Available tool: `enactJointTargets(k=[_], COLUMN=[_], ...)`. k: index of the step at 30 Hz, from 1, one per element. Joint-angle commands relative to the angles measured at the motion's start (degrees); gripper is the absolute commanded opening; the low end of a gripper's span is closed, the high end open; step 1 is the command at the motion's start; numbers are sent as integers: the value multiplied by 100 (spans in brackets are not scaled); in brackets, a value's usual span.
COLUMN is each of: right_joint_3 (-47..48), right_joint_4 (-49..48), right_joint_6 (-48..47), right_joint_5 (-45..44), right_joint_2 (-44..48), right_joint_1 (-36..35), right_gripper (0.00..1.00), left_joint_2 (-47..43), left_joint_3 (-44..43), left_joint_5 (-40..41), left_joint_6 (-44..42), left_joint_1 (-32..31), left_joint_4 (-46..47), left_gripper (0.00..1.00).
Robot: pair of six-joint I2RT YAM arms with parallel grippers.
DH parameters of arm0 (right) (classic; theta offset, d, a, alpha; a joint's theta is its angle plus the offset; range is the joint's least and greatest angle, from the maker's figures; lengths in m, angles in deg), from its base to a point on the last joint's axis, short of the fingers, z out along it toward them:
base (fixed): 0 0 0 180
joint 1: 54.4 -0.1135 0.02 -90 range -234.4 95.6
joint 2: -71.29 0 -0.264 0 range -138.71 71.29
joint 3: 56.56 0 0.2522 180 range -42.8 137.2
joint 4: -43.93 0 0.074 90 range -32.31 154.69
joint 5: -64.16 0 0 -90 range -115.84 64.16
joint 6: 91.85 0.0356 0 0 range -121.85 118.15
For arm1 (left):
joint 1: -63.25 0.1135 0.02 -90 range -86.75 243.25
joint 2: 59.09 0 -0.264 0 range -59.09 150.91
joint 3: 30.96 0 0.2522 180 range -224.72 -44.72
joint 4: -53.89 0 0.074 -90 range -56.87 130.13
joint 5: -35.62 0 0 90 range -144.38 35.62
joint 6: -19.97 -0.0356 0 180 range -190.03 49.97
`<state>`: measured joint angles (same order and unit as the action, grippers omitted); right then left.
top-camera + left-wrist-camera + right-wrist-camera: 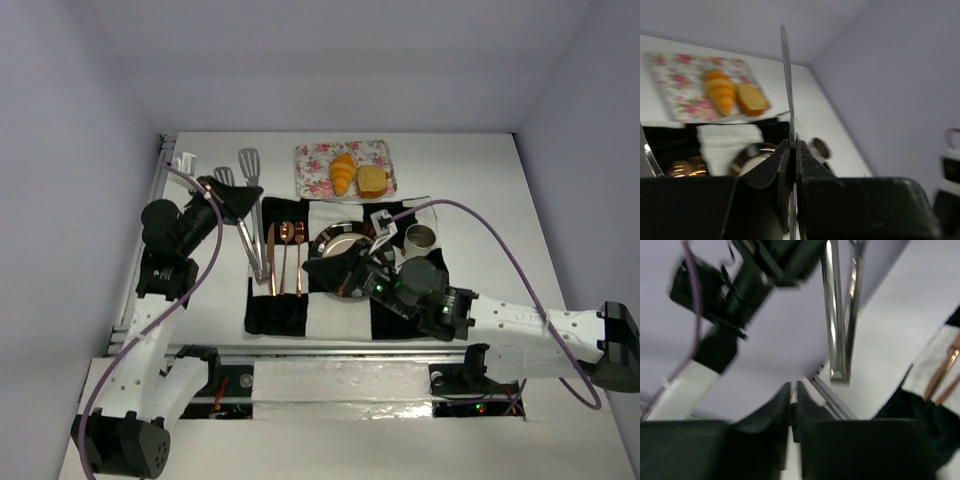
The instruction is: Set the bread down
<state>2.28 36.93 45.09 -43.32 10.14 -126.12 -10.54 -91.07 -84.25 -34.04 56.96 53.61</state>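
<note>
L gripper (pixel 243 196) clamped on the silver metal tongs (pixel 256 245), at 9 o'clock of the dark round plate (pixel 324 242); R gripper (pixel 315 267) pinched closed, empty, at the plate's 9 o'clock edge. Golden ridged croissant (pixel 343 173) & squarish tan bun (pixel 373 180) sit on the floral rectangular tray (pixel 312 160) at the plate's 12 o'clock, so step looks like tool pickup. Next prob needs tongs carried to 12 o'clock & squeezed round a piece.

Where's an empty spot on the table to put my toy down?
The white table is bare right of the flowery tray, beyond the cup. The checkered mat is crowded: cutlery, plate, right arm on top.
</note>
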Motion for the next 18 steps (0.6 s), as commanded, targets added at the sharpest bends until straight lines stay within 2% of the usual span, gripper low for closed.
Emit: enactJointTargets(k=[1,2,3,4,6,11,14,15,18], right_joint_3=[62,88,123,237,264,221,299,395,537], right_joint_4=[-1263,-1430,-1432,-1371,-1308,-1518,-1773,-1826,-2020], right_joint_6=[-9,-18,-44,-105,-132,52,96,105,131], right_joint_5=[691,841,973,939,886,1167,1649,1973,2213], right_joint_2=[-204,-301,-493,-573,-723,-1205,-1565,-1663,-2031], right_joint_1=[343,395,396,448,449,572,572,572,572], right_gripper=[23,43,76,86,100,100,100,100,100], left_joint_2=[-459,-513,-531,-523,-461,-207,-83,-74,-57], left_joint_3=[668,836,1012,1327,1549,2015,2191,2209,2305], left_joint_5=[-1415,-1660,-1767,-1864,-1988,-1971,-1918,-1909,-1900], left_joint_6=[1502,1838,2190,2855,3325,4266,4680,4724,4812], left_joint_1=[13,13,13,13,13,13,13,13,-40], left_joint_4=[2054,2498,3042,4056,4871,6909,7597,7652,7889], left_gripper=[0,0,0,0,0,0,0,0,0])
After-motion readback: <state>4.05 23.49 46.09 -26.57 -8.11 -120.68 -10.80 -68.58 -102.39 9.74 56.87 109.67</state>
